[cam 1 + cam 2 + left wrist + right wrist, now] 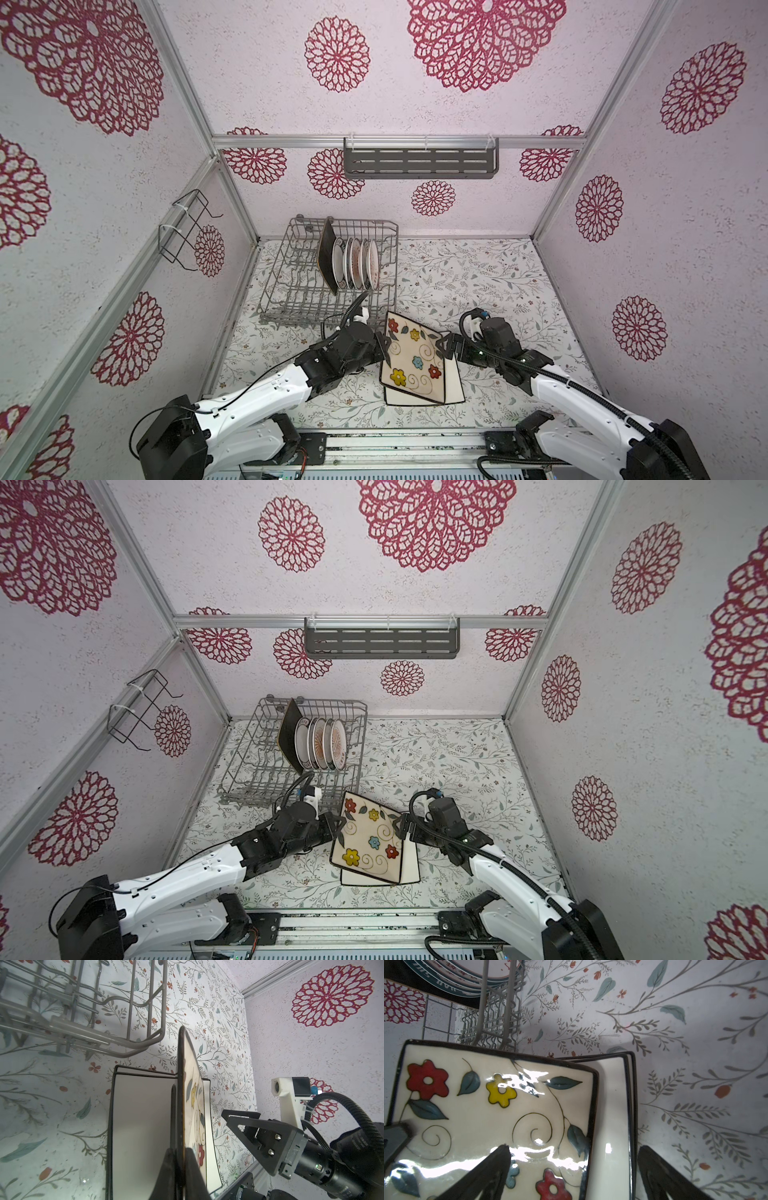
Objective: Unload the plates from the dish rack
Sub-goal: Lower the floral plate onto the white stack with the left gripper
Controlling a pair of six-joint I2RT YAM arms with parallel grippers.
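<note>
Jaws of the left gripper (383,343) are pressed tight on one rim of the cream floral plate (409,359). In the left wrist view the dark rim sits edge-on, clamped between both fingers (165,1176). The plate runs out from those jaws toward the right gripper (444,348), tilted, with its painted face showing in both top views.

Under the plate's far end from the left jaws, two white black-rimmed plates (455,388) lie stacked flat on the table (498,291). Whether the floral plate touches the stack cannot be told.

Right gripper's jaws are spread wide and grip nothing. The tips point at the floral plate's opposite rim, just beside it, and the left wrist view shows a gap between tips and plate. In the right wrist view one finger (492,1167) overlaps the painted face, while the other sits past the white plates' edge, over the table.

The dish rack (291,299) stands beyond the left jaws, near the held plate but apart from it. Inside, a dark brown plate (327,253) stands upright on edge. Just beside it, on the side toward the right jaws, small round plates (359,266) stand upright in a row between the tines.
</note>
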